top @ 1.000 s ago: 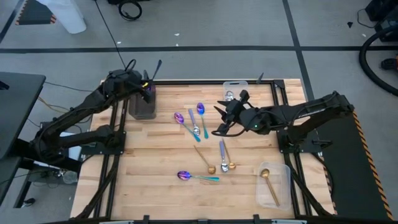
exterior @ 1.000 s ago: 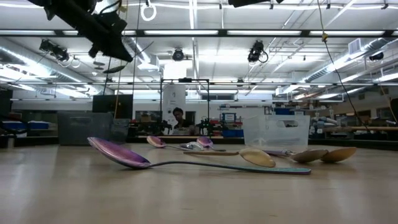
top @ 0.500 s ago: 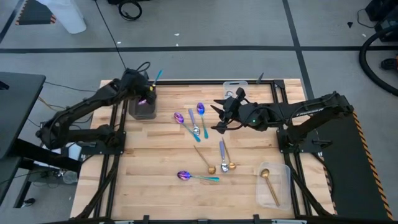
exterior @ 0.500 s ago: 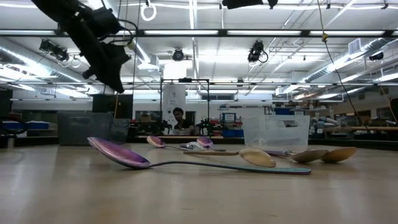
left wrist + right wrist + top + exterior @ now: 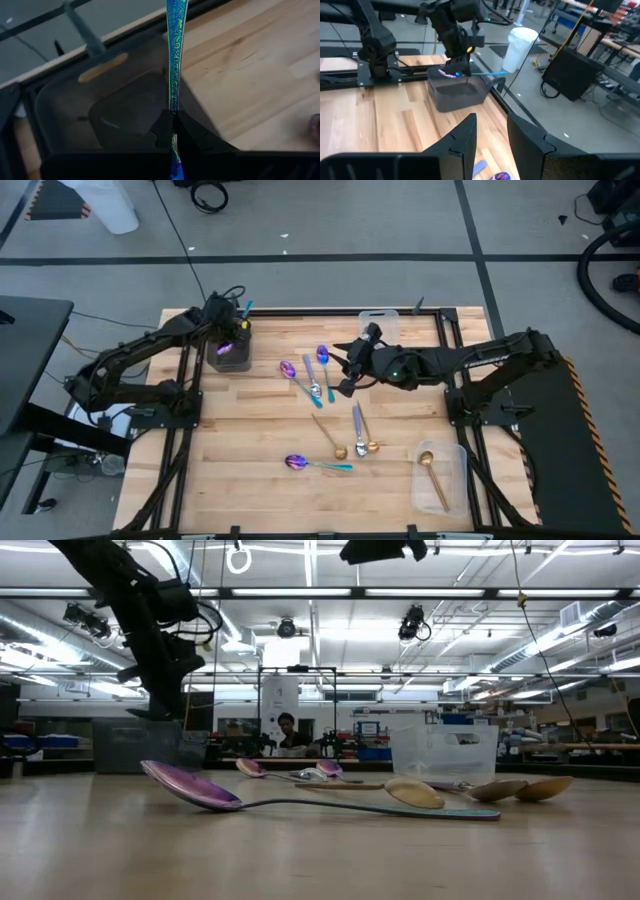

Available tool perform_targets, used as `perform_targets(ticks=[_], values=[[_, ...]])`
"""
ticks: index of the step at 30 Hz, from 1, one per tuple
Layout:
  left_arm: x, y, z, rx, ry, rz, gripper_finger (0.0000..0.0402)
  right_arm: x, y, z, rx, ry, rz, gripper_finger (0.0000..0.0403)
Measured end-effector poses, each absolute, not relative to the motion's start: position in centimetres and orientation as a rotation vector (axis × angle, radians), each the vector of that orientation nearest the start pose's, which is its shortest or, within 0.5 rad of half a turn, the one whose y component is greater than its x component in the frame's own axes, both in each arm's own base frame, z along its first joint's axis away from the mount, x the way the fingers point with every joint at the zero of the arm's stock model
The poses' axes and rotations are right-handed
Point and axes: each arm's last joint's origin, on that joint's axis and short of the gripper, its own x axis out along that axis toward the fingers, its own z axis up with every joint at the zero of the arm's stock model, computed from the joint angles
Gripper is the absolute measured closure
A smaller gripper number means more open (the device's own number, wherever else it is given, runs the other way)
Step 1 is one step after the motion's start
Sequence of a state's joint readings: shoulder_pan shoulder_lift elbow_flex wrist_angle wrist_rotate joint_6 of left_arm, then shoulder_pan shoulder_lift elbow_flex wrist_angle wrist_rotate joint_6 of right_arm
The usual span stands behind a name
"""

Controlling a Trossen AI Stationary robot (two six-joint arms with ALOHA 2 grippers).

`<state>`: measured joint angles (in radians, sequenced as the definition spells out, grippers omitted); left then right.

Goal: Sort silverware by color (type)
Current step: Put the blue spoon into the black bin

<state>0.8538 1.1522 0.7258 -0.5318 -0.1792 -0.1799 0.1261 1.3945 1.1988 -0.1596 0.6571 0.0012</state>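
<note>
On the wooden worktop (image 5: 250, 430), the left gripper (image 5: 228, 330) hangs over the dark bin (image 5: 229, 352), jaws clamped on a teal-handled spoon (image 5: 175, 55). To finish well, it should lower until the purple bowl sits inside the walls, then release. The right gripper (image 5: 345, 375) waits over the loose spoons (image 5: 315, 380) mid-worktop, jaws parted and empty. The held spoon's bowl is hidden in the wrist view, and the bin's contents are hard to make out.

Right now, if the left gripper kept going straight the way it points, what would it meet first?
Probably the dark bin right under the left gripper, whose jaws grip a teal-handled spoon; depth is unclear.
</note>
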Motion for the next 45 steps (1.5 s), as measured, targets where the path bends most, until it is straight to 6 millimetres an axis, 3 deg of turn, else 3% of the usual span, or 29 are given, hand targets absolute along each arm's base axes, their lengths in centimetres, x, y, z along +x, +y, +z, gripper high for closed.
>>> perform_targets(ticks=[15, 45], values=[[13.1, 15.5, 19.9, -0.517, 0.944, 1.154, 0.0385, 31.3, 2.8, 32.5, -0.051, 0.439, -0.465, 0.0284], [13.5, 14.8, 19.8, -0.453, 0.994, 1.171, 0.0385, 30.6, 4.4, 31.4, -0.031, 0.526, -0.423, 0.0284]])
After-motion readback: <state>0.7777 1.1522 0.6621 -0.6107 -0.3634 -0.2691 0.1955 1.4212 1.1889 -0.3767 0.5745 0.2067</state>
